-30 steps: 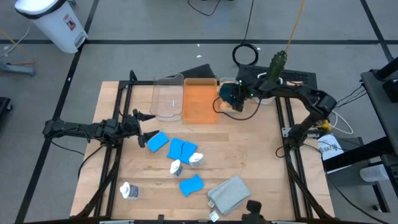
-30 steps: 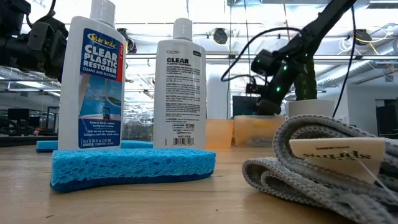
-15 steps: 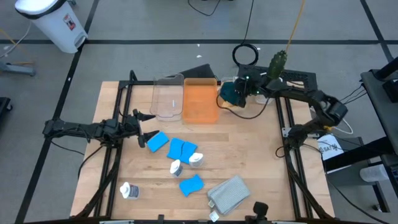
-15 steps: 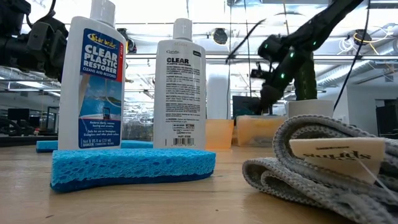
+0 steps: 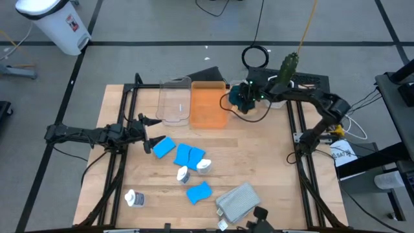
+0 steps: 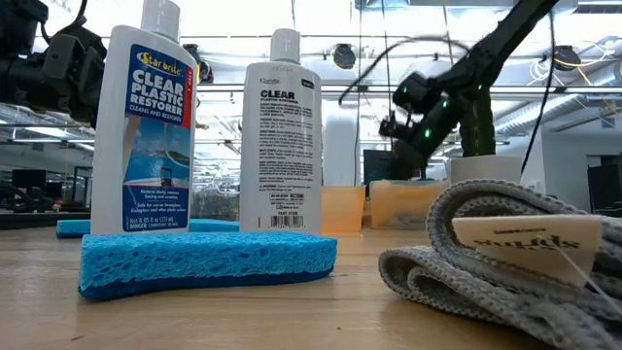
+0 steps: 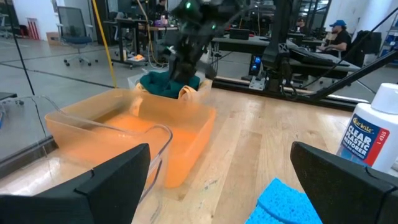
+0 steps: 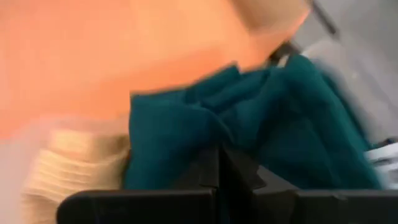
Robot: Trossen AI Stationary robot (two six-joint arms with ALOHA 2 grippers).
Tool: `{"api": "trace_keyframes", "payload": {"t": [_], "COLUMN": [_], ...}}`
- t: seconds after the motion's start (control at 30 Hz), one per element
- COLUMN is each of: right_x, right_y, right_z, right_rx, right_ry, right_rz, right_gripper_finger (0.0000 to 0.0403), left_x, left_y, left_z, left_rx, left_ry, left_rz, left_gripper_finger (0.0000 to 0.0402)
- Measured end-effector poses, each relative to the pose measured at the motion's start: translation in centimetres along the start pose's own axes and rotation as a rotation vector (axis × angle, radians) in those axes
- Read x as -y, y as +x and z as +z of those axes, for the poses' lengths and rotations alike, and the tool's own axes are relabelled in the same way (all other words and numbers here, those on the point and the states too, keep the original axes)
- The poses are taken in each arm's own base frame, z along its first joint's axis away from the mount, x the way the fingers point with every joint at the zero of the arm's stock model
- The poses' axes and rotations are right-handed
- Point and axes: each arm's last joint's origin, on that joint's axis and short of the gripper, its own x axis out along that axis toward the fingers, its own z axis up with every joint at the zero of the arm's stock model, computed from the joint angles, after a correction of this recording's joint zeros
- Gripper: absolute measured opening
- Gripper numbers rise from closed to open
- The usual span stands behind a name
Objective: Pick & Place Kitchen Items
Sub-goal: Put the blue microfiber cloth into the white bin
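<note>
On bottle [image 6: 150, 126], "CLEAR PLASTIC RESTORER", "Star brite"

Bright, even overhead light — right wrist view blurred, soft shadows.

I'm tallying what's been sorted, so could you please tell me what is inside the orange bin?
The orange bin looks empty. The dark green cloth is outside it, pinched in the right tool. Its floor near the far wall is hidden.

bins [image 5: 192, 101] side by side at table's far edge | cloth [image 5: 238, 96] right of them | sponges [image 5: 184, 155], bottles [image 5: 183, 173] mid-table
</note>
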Motion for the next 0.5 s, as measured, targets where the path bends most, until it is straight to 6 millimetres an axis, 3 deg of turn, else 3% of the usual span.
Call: {"api": "trace_keyframes", "payload": {"t": [0.13, 0.27, 0.37, 0.5], "right_x": [0.0, 0.0, 0.0, 0.0], "right_y": [1.9, 2.4, 1.7, -0.6], "right_z": [-1.1, -1.3, -1.0, 0.3], "right_rx": [-0.054, -0.064, -0.046, 0.018], "right_ry": [0.015, 0.022, 0.012, 0.014], "right_rz": [0.02, 0.03, 0.014, -0.013], "right_gripper_finger": [0.0, 0.0, 0.0, 0.0], "left_x": [0.0, 0.0, 0.0, 0.0], "left_y": [0.0, 0.0, 0.0, 0.0], "left_z": [0.0, 0.0, 0.0, 0.0], "left_rx": [-0.001, -0.001, -0.001, 0.0], "left_ry": [0.0, 0.0, 0.0, 0.0], "left_rz": [0.0, 0.0, 0.0, 0.0], "left_gripper_finger": [0.0395, 0.0395, 0.0395, 0.0395]}}
